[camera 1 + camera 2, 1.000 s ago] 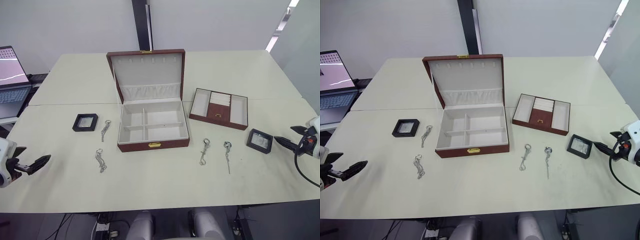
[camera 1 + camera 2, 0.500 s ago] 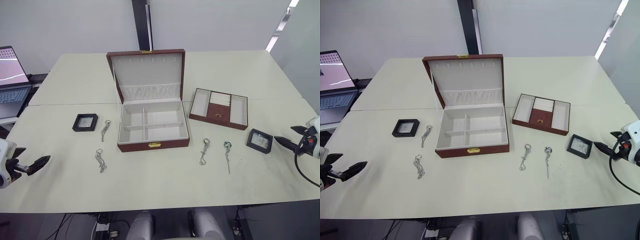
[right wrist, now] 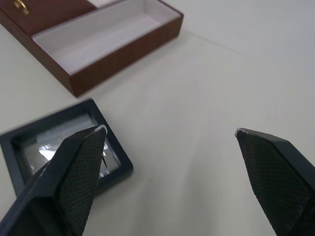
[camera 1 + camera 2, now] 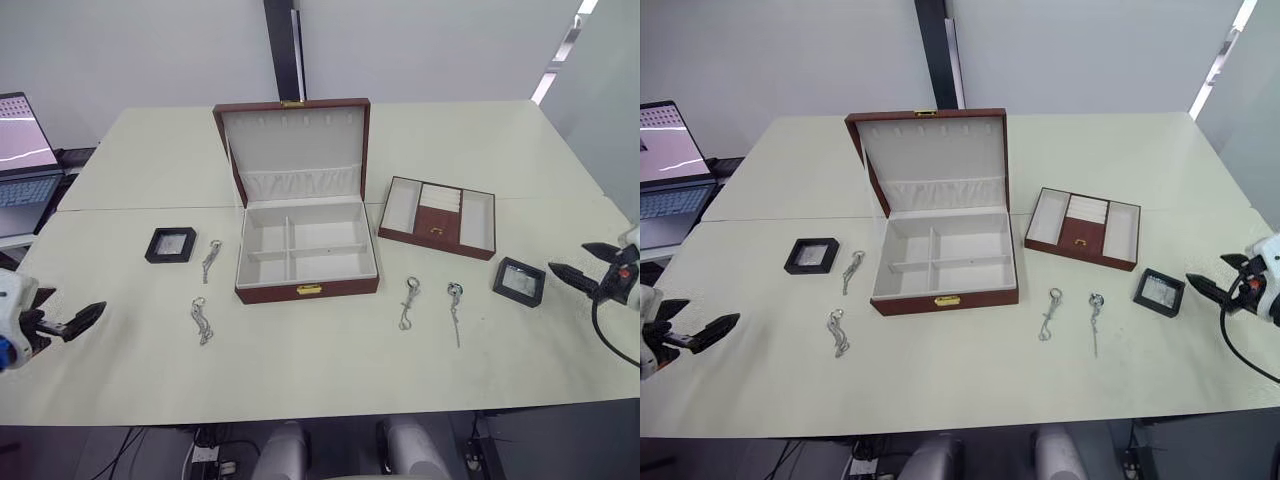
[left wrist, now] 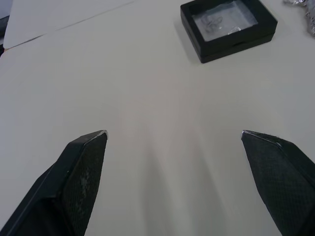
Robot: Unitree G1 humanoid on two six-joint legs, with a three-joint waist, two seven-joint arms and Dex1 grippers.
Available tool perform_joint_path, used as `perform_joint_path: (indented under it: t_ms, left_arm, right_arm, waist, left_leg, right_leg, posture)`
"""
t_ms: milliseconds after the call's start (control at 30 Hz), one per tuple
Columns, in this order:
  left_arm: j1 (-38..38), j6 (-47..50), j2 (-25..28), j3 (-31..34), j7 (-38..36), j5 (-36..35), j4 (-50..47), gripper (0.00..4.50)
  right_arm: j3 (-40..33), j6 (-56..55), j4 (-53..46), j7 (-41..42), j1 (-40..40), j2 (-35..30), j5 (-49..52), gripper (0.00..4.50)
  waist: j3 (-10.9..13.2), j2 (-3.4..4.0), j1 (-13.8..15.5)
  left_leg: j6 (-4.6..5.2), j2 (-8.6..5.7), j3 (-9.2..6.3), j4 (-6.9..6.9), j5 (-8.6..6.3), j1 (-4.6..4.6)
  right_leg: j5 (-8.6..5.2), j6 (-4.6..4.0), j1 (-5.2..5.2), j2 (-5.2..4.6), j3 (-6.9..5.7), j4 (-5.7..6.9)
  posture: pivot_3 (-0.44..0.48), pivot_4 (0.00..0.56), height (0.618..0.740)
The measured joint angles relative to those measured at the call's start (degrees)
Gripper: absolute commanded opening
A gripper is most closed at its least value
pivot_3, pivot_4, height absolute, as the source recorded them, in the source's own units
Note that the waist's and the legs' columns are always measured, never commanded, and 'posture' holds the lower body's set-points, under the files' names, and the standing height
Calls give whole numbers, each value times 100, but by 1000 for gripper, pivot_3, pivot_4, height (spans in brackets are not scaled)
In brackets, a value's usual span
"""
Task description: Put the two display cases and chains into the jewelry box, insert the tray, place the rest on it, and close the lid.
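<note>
The jewelry box (image 4: 307, 254) bears no readable writing; both grippers' fingers (image 5: 81, 167) are spread, holding nothing.

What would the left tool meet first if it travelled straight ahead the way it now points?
Probably the display case on the robot's left. The left tool is open over bare table, with that case ahead, slightly off its centre line, so a narrow miss is possible.

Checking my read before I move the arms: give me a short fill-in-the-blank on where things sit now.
1. The jewelry box has its lid ____.
2. The tray sits on the table to the box's ____ side.
3. The compartments of the box are ____.
4. The right gripper is nearest a ____.

Missing words: open; right; empty; display case.
</note>
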Motion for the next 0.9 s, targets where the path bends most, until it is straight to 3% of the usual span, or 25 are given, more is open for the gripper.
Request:
perform_joint_path:
  t_ms: [167, 367, 400, 600, 833, 900]
  left_arm:
    - [-582, 581, -184, -444, 91, -152, -665, 4500]
    - [-1176, 861, -584, -1205, 229, -90, -996, 4500]
    - [-1241, 884, -643, -1348, 252, -61, -1035, 4500]
    - [-1516, 810, -978, -2069, 370, 281, -1111, 2628]
    - [-1722, 805, -1261, -2374, 445, 376, -1144, 394]
    - [-1742, 806, -1320, -2474, 438, 378, -1178, 0]
  right_arm:
    - [159, 858, -1389, -264, -82, 590, 425, 4463]
    - [877, 1236, -2033, -686, -554, 1313, 318, 4463]
    - [1033, 1240, -2083, -748, -644, 1453, 253, 4087]
    - [2105, 1209, -2078, -977, -1242, 2209, -375, 2193]
    - [2835, 1202, -1952, -952, -1304, 2571, -867, 443]
    - [2915, 1202, -1952, -925, -1321, 2664, -954, 25]
  waist:
    - [0, 0, 21]
    - [0, 0, 28]
    - [0, 0, 27]
    - [0, -1, 17]
    - [0, -1, 62]
    - [0, -1, 63]
  left_leg:
    - [0, -2, -3, 3, 0, -2]
    - [-1, -2, -4, 3, 0, -3]
    - [-1, -2, -4, 3, 0, -3]
    - [-1, -3, -11, 2, 1, -9]
    - [-1, -11, -34, 9, 1, -12]
    - [-1, -12, -36, 8, 1, -12]
  right_leg:
    - [1, 0, 0, -1, 1, 0]
    - [1, 0, -5, 0, 0, 1]
    - [1, 0, -5, 0, 0, 1]
    - [1, 0, -12, 1, 0, 0]
    - [3, 2, -12, -3, -1, 3]
    - [3, 2, -12, -3, -1, 2]
  posture:
    - [0, 150, 740]
    - [0, 150, 740]
    - [0, 150, 740]
    - [0, 150, 740]
    - [0, 150, 740]
    - [0, 150, 740]
